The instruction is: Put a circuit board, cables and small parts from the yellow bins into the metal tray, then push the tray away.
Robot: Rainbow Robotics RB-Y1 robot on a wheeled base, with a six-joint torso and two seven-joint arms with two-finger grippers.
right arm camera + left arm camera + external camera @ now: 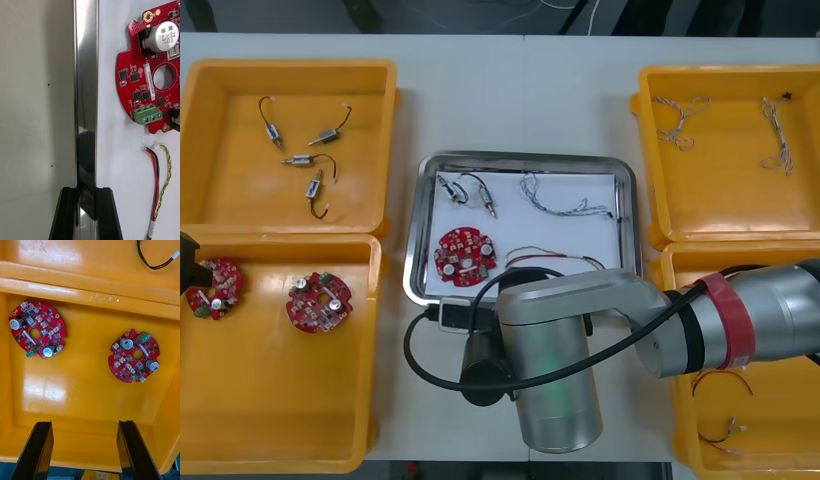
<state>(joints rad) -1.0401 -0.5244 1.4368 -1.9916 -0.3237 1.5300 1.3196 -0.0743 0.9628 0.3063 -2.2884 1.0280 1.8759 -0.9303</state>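
The metal tray, white inside, holds a red circuit board, two small metal parts, a blue and white cable and a red and yellow cable. My right gripper is at the middle of the tray's near side. In the right wrist view the right gripper is shut on the tray's shiny rim, with the circuit board and the red and yellow cable just inside. My left gripper hangs open over two circuit boards in the near left bin.
The left gripper shows at the left edge, above the near left yellow bin. The far left bin holds several small metal parts. The far right bin holds twisted cables. The near right bin lies under my right arm.
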